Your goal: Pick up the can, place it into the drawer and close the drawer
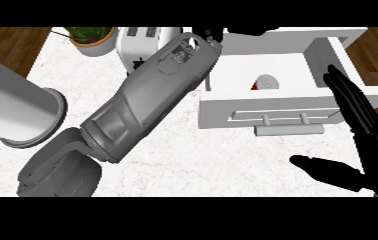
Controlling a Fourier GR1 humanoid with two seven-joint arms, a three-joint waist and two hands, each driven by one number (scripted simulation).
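Grey and bulky, the left forearm slants up across the marble counter, its black hand barely showing above the open white drawer's back corner, so its fingers cannot be read. At the right edge the right hand is open, fingers straight beside the drawer front, thumb spread below. Inside the drawer lies the red-and-white can; a toaster, potted plant and white paper-towel roll stand to the left.
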